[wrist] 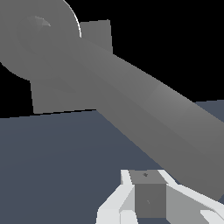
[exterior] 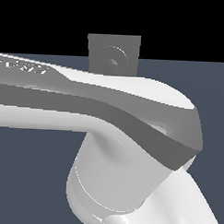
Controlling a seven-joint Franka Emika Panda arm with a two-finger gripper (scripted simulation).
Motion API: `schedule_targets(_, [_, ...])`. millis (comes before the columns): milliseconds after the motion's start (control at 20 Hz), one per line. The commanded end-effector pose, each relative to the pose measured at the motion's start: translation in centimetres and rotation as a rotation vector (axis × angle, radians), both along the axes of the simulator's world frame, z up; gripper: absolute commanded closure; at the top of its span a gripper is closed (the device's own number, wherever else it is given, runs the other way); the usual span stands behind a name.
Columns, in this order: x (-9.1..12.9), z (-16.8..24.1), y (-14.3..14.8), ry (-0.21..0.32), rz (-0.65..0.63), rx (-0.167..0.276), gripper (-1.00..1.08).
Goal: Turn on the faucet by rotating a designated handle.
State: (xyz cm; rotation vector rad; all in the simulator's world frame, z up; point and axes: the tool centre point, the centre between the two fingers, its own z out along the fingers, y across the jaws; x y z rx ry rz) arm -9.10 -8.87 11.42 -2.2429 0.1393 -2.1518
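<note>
In the exterior view the faucet (exterior: 100,46) shows as a grey square plate with a round hub (exterior: 114,59), far behind my arm. My arm hides everything below the plate, including the handle and the gripper. In the wrist view the handle (wrist: 144,109) is a long flat grey bar running from the hub (wrist: 39,35) out past the plate (wrist: 65,92). My gripper (wrist: 146,186) sits close to the bar's free end, with its fingers (wrist: 148,199) together and nothing between them. Whether it touches the bar cannot be told.
My white and grey arm link (exterior: 109,109) fills most of the exterior view. A flat blue-grey floor (wrist: 52,166) lies under the faucet, with a black background behind.
</note>
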Motion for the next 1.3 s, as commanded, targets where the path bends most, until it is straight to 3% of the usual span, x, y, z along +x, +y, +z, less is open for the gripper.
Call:
schedule_targets(0, [0.3, 2.0, -1.5, -0.031, -0.011, -0.013, 1.08])
schedule_targets(750, [0.3, 5.6, -6.0, -0.040, -0.017, -0.044, 1.08])
schedule_targets(800, [-0.5, 3.8, -0.4, -0.021, -0.017, 0.055, 1.08])
schedule_targets(850, [-0.2, 1.2, -1.6, -0.003, -0.018, 0.153, 1.08])
schedule_targets(1250, [-0.1, 4.5, -3.4, -0.008, -0.018, 0.122, 1.08])
